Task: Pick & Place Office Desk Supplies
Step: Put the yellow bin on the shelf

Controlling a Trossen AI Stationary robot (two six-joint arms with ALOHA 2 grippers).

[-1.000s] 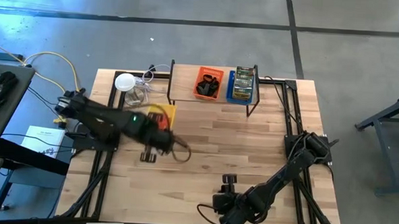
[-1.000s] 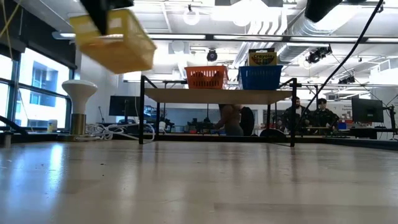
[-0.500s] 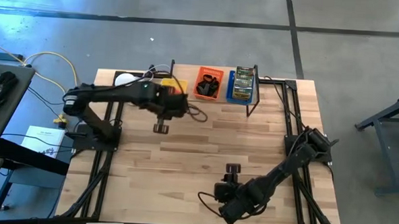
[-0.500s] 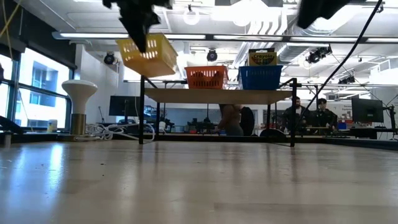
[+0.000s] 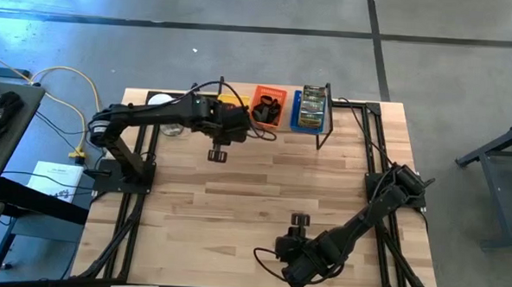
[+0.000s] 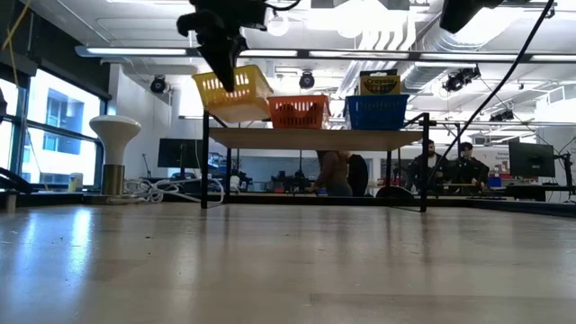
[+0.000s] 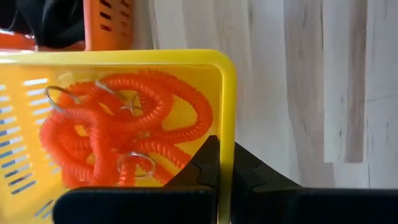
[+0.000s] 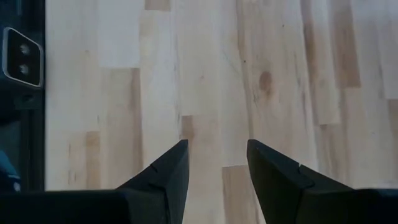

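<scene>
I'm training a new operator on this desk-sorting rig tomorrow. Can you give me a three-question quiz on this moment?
1. True or false: the left pincer is shut on the wall of the yellow tray.
2. What lies in the yellow tray?
A. red-orange coiled loops
B. crayon boxes
C. nothing
3. Fill in: on the raised shelf, the tray next to the blue tray is ____.

Key
1. True: its fingers pinch the tray's wall, holding it in the air at the shelf's left end.
2. A.
3. Orange: the orange tray stands left of the blue one in the low view. The right pincer hangs open over bare table.
</scene>
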